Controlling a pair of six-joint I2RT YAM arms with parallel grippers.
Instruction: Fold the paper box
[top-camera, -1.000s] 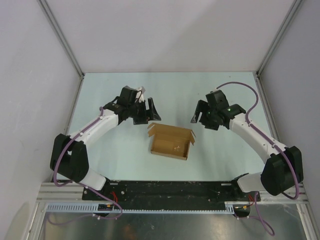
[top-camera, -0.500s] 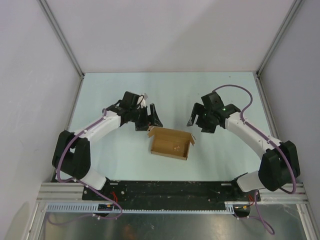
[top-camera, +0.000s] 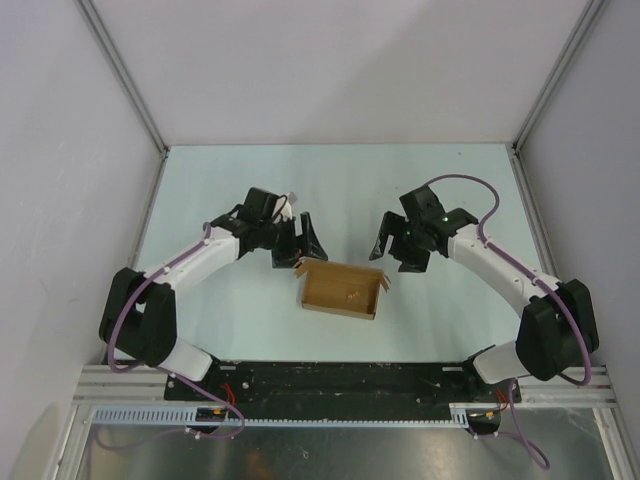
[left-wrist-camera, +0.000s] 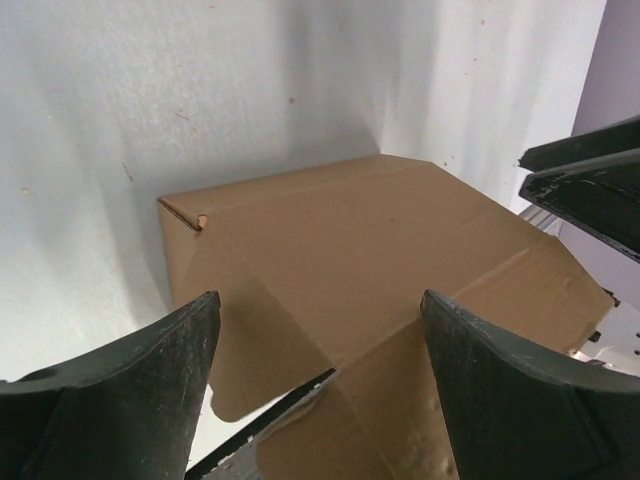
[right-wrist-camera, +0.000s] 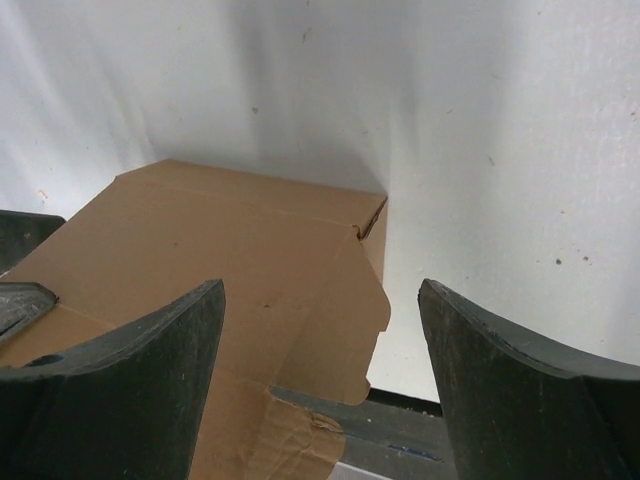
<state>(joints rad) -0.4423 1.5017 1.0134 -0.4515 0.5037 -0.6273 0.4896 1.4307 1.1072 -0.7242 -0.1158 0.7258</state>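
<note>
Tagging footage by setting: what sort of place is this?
Probably a robotics lab cell: left arm and right arm mounted on a metal frame, paper box between, plain white panels walling the table.

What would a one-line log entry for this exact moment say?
paper box: partly folded, unheld | left gripper: open, by its left end | right gripper: open, by its right end
</note>
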